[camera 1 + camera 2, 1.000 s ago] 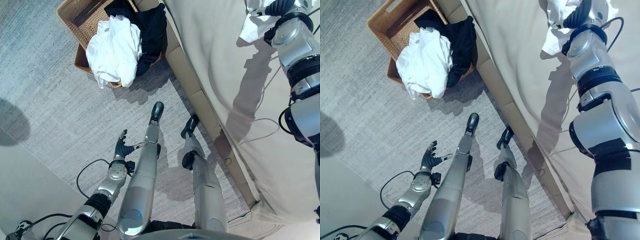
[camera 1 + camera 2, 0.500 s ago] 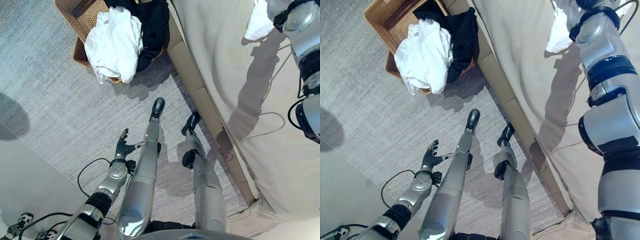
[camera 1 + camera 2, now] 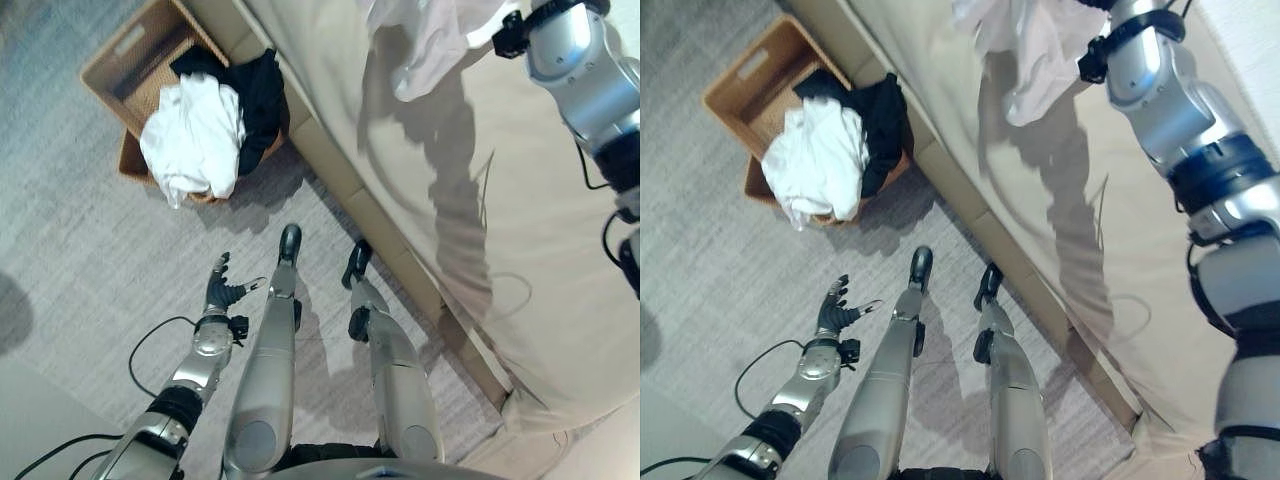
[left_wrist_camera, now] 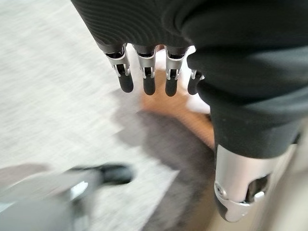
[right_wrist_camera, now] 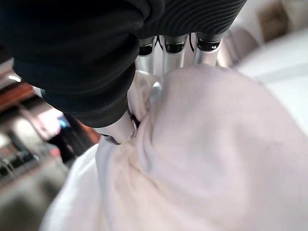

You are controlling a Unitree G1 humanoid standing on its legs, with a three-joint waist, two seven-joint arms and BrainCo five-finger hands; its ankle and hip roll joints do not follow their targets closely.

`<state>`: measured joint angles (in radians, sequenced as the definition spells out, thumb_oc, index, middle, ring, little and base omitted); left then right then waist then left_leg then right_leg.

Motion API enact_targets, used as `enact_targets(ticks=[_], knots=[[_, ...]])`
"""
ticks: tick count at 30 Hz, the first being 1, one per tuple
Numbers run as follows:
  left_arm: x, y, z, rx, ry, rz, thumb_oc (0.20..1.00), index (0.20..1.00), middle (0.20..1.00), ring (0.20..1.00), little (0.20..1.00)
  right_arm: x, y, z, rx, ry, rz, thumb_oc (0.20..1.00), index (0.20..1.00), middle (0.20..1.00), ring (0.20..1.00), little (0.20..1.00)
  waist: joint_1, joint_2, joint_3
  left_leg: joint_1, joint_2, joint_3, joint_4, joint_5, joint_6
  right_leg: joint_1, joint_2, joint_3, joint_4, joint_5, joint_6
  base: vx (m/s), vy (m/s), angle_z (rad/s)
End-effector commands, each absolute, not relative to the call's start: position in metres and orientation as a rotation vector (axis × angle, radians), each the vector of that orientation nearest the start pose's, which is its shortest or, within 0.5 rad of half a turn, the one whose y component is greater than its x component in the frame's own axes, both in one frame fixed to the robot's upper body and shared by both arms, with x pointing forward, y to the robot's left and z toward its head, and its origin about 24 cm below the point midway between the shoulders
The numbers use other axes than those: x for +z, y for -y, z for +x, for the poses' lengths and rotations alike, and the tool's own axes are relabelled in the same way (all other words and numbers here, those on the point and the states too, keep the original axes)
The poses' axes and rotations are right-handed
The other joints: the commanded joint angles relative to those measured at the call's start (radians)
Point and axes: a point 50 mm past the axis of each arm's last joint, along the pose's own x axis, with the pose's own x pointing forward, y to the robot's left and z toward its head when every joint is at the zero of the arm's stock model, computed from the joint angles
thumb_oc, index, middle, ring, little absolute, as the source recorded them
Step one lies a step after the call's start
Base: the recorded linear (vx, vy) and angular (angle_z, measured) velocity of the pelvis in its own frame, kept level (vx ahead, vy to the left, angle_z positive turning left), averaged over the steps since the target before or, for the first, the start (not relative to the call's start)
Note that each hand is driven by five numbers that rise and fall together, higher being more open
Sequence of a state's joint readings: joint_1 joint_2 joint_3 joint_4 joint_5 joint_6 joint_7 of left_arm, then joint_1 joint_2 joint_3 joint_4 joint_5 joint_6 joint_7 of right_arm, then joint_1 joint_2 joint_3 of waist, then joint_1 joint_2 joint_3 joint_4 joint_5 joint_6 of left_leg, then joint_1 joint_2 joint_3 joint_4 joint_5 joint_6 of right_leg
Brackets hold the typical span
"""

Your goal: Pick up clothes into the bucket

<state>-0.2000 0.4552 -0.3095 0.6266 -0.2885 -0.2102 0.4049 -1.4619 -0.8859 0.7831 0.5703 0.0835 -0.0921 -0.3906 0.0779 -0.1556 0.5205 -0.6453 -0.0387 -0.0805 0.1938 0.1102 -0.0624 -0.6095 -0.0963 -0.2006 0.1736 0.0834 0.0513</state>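
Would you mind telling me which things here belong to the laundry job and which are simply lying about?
Part of the job:
- pale garment, held up over the bed by the right robot hand
- wicker basket on the floor
- white garment and black garment, draped over its rim

Just there:
- bed
- grey carpet
- left robot hand, open, idle

Held garment [image 3: 425, 45]: pale white cloth, bunched, hanging above the bed, far right.
Basket [image 3: 112, 75]: brown wicker, on the floor, far left.
Basket contents: white garment [image 3: 190, 135] beside black garment [image 3: 255, 95], draped over the rim.
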Motion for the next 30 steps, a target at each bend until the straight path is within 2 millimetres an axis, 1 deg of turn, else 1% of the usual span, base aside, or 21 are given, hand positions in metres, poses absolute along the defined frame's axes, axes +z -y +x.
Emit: enact_targets(ticks=[1,3,4,5,6,7,8,9,10,11,13,15,16,17,18,19,21,23,24,25,30], knots=[[-0.018,-0.247,0.247,0.308,-0.202,0.339,1.0,1.0,1.0,1.0,1.0,0.419,0.201,0.336,-0.354,1.0,-0.937,0.2,0.2,0.2,0.2,0.2,0.004,-0.012,0.0,0.067,-0.009,0.023,0.086,-0.098,0.029,0.091,-0.045,0.017,0.05,-0.031,0.073,-0.01,-0.092,-0.11],[0.004,-0.253,0.252,0.296,-0.108,0.329,1.0,1.0,1.0,1.0,1.0,0.424,0.211,0.325,-0.362,1.017,-0.947,0.2,0.2,0.2,0.2,0.2,0.005,-0.008,0.0,0.187,-0.002,0.034,0.067,-0.104,0.028,0.192,-0.041,0.025,0.052,-0.046,0.069,0.01,-0.088,-0.11],[0.004,-0.254,0.251,0.296,-0.11,0.33,1.0,1.0,1.0,1.0,1.0,0.423,0.211,0.325,-0.362,1.015,-0.947,0.2,0.2,0.2,0.2,0.2,0.006,-0.009,0.0,0.191,-0.001,0.034,0.064,-0.103,0.028,0.195,-0.041,0.025,0.05,-0.046,0.069,0.01,-0.072,-0.17],[0.012,-0.254,0.253,0.289,-0.076,0.312,1.0,1.0,1.0,1.0,1.0,0.423,0.214,0.322,-0.358,1.015,-0.959,0.2,0.2,0.2,0.2,0.2,0.004,-0.007,-0.001,0.228,0.001,0.038,0.053,-0.101,0.027,0.23,-0.038,0.027,0.048,-0.049,0.068,0.04,-0.087,-0.15],[0.024,-0.256,0.256,0.273,-0.031,0.285,1.0,1.0,1.0,1.0,1.0,0.423,0.219,0.319,-0.363,1.011,-0.966,0.2,0.2,0.2,0.2,0.2,-0.005,-0.002,-0.042,0.282,0.008,0.039,0.018,-0.095,0.024,0.275,-0.032,0.026,0.038,-0.055,0.066,0.03,-0.084,-0.13],[0.024,-0.256,0.256,0.273,-0.031,0.286,1.0,1.0,1.0,1.0,1.0,0.423,0.219,0.319,-0.364,1.011,-0.965,0.2,0.2,0.2,0.2,0.2,-0.006,-0.004,-0.043,0.281,0.007,0.038,0.012,-0.088,0.024,0.275,-0.032,0.025,0.034,-0.049,0.066,0.05,-0.1,-0.13],[0.032,-0.256,0.259,0.259,0.003,0.296,1.0,1.0,1.0,1.0,1.0,0.422,0.224,0.317,-0.369,1.006,-0.962,0.2,0.2,0.2,0.2,0.2,-0.011,-0.001,-0.069,0.308,0.011,0.037,-0.011,-0.082,0.02,0.297,-0.029,0.021,0.026,-0.053,0.065,0.11,-0.1,-0.03],[0.049,-0.254,0.263,0.229,0.07,0.287,1.0,1.0,1.0,1.0,1.0,0.42,0.228,0.314,-0.36,0.992,-0.984,0.2,0.2,0.2,0.2,0.2,-0.023,0.008,-0.126,0.355,0.022,0.036,-0.05,-0.077,0.015,0.336,-0.023,0.02,0.013,-0.067,0.065,0.11,-0.1,0.0],[0.049,-0.255,0.263,0.228,0.07,0.288,1.0,1.0,1.0,1.0,1.0,0.419,0.229,0.314,-0.361,0.991,-0.983,0.2,0.2,0.2,0.2,0.2,-0.023,0.006,-0.127,0.353,0.021,0.035,-0.053,-0.071,0.016,0.335,-0.024,0.019,0.009,-0.061,0.065,0.11,-0.089,-0.07],[0.055,-0.252,0.265,0.218,0.095,0.275,1.0,1.0,1.0,1.0,1.0,0.416,0.231,0.314,-0.36,0.982,-0.974,0.2,0.2,0.2,0.2,0.2,-0.029,0.008,-0.151,0.376,0.027,0.039,-0.069,-0.067,0.013,0.355,-0.022,0.017,0.001,-0.066,0.065,0.06,-0.055,-0.09],[0.077,-0.245,0.273,0.159,0.177,0.263,1.0,1.0,1.0,1.0,1.0,0.413,0.232,0.314,-0.346,0.964,-0.969,0.2,0.2,0.2,0.2,0.2,-0.044,0.017,-0.202,0.423,0.035,0.045,-0.093,-0.066,0.008,0.403,-0.014,0.017,-0.016,-0.082,0.064,0.11,-0.067,0.02],[0.091,-0.237,0.275,0.103,0.228,0.245,1.0,1.0,1.0,1.0,1.0,0.407,0.233,0.315,-0.324,0.945,-0.965,0.2,0.2,0.2,0.2,0.2,-0.054,0.021,-0.245,0.46,0.038,0.05,-0.116,-0.059,0.008,0.44,-0.007,0.02,-0.037,-0.082,0.064,0.12,-0.046,-0.01],[0.112,-0.226,0.278,0.021,0.3,0.239,1.0,1.0,1.0,1.0,1.0,0.401,0.232,0.318,-0.295,0.915,-0.965,0.2,0.2,0.2,0.2,0.2,-0.064,0.027,-0.288,0.5,0.044,0.058,-0.13,-0.068,0.005,0.478,0.002,0.024,-0.056,-0.088,0.064,0.09,-0.049,-0.08],[0.112,-0.226,0.278,0.021,0.3,0.239,1.0,1.0,1.0,1.0,1.0,0.401,0.233,0.318,-0.295,0.915,-0.964,0.2,0.2,0.2,0.2,0.2,-0.065,0.027,-0.289,0.497,0.044,0.058,-0.132,-0.062,0.006,0.477,0.002,0.024,-0.06,-0.082,0.064,0.13,-0.054,-0.09],[0.129,-0.214,0.281,-0.061,0.361,0.247,1.0,1.0,1.0,1.0,1.0,0.396,0.231,0.323,-0.268,0.874,-0.982,0.2,0.2,0.2,0.2,0.2,-0.074,0.029,-0.334,0.527,0.052,0.067,-0.143,-0.066,0.003,0.507,0.008,0.034,-0.083,-0.079,0.065,0.06,-0.02,-0.03],[0.129,-0.214,0.28,-0.061,0.36,0.246,1.0,1.0,1.0,1.0,1.0,0.395,0.231,0.323,-0.267,0.874,-0.982,0.2,0.2,0.2,0.2,0.2,-0.073,0.029,-0.334,0.529,0.053,0.068,-0.145,-0.066,0.003,0.509,0.009,0.034,-0.085,-0.078,0.065,0.09,-0.034,-0.04],[0.143,-0.204,0.281,-0.122,0.408,0.25,1.0,1.0,1.0,1.0,1.0,0.39,0.231,0.327,-0.236,0.835,-0.997,0.2,0.2,0.2,0.2,0.2,-0.08,0.032,-0.37,0.561,0.059,0.08,-0.161,-0.068,0.0,0.54,0.014,0.041,-0.107,-0.076,0.065,0.08,-0.022,-0.1],[0.154,-0.192,0.282,-0.206,0.437,0.251,1.0,1.0,1.0,1.0,1.0,0.386,0.228,0.331,-0.191,0.793,-1.018,0.2,0.2,0.2,0.2,0.2,-0.088,0.033,-0.404,0.593,0.064,0.093,-0.177,-0.069,-0.003,0.57,0.018,0.047,-0.126,-0.073,0.067,0.1,-0.029,-0.21],[0.163,-0.18,0.284,-0.274,0.462,0.244,1.0,1.0,1.0,1.0,1.0,0.382,0.223,0.334,-0.142,0.764,-1.047,0.2,0.2,0.2,0.2,0.2,-0.097,0.034,-0.43,0.614,0.07,0.105,-0.186,-0.07,-0.006,0.591,0.02,0.051,-0.138,-0.072,0.067,0.06,-0.021,-0.21],[0.163,-0.18,0.285,-0.275,0.463,0.243,1.0,1.0,1.0,1.0,1.0,0.382,0.223,0.334,-0.143,0.764,-1.048,0.2,0.2,0.2,0.2,0.2,-0.095,0.035,-0.429,0.616,0.07,0.106,-0.187,-0.07,-0.007,0.593,0.021,0.051,-0.139,-0.072,0.067,0.05,-0.011,-0.15],[0.175,-0.142,0.296,-0.472,0.46,0.173,1.0,1.0,1.0,1.0,1.0,0.37,0.2,0.338,0.016,0.72,-1.108,0.2,0.2,0.2,0.2,0.2,-0.118,0.045,-0.472,0.661,0.073,0.126,-0.195,-0.077,-0.007,0.637,0.024,0.067,-0.156,-0.071,0.067,0.04,-0.007,-0.15]])
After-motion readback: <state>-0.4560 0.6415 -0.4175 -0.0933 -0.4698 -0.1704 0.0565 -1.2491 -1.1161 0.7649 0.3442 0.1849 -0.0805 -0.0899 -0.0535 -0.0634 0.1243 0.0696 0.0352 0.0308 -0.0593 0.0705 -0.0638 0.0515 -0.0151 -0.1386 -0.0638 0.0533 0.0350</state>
